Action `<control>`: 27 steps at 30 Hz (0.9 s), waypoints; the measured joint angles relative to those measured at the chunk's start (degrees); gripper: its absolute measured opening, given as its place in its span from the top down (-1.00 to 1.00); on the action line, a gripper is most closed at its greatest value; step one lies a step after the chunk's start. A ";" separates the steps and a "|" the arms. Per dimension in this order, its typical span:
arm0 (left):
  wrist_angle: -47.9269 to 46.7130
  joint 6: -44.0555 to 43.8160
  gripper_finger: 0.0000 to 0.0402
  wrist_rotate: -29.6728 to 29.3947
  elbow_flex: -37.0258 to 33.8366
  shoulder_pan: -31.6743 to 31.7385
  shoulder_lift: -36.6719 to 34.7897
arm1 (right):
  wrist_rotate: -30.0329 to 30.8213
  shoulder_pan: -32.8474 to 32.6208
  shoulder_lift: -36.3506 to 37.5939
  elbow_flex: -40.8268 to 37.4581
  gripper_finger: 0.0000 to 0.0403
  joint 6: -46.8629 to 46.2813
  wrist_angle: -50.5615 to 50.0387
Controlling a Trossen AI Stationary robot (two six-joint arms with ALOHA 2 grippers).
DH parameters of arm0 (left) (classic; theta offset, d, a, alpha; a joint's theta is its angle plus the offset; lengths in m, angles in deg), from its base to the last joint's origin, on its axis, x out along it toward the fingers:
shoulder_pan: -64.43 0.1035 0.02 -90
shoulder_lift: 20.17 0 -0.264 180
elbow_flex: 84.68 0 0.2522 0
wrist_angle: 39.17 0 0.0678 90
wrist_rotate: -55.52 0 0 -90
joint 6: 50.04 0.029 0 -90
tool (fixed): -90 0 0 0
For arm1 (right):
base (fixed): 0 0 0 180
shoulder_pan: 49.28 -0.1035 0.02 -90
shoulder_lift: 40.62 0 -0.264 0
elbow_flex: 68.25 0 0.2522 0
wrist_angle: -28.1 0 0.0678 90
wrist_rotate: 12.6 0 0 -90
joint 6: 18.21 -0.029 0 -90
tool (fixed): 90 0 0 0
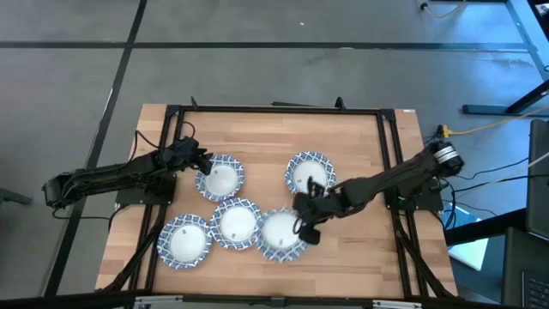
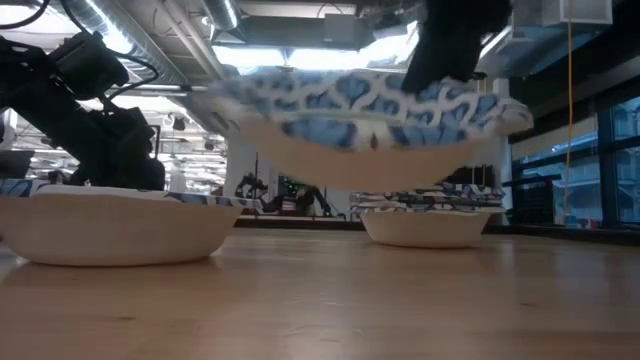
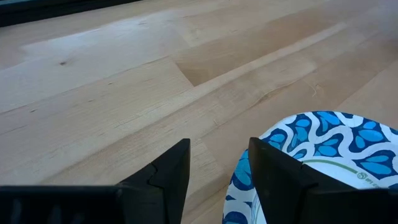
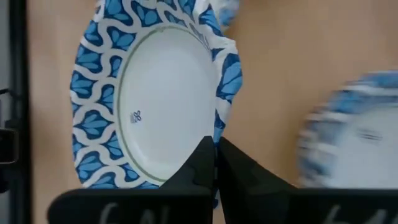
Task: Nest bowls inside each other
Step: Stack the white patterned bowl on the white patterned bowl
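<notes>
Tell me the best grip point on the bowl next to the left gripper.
Take that bowl by its patterned rim, one finger inside and one outside, from its left-arm edge. The flared rim is thin and the bowl sits flat; the left gripper is open beside it. A judgement only.

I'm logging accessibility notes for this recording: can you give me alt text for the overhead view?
Blue-and-white bowls sit on a wooden table, and the right gripper pinches the rim of a raised bowl at front right. The left gripper rests at the edge of the back-left bowl.
</notes>
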 joint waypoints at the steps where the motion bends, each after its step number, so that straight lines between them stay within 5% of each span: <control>1: 0.00 0.01 0.22 0.01 0.00 0.00 0.00 | 1.63 0.18 1.53 -0.02 0.96 0.00 -1.77; 10: -0.01 -0.04 0.22 0.16 0.00 0.00 0.00 | 11.58 5.60 12.26 -0.07 0.95 1.09 -14.67; 15: 0.00 -0.08 0.22 0.42 0.00 0.00 0.00 | 11.68 10.38 15.22 -0.07 0.95 4.11 -18.00; 27: -0.03 -0.14 0.22 1.87 0.00 0.01 0.00 | -4.11 25.17 17.24 -0.17 0.97 12.50 -21.08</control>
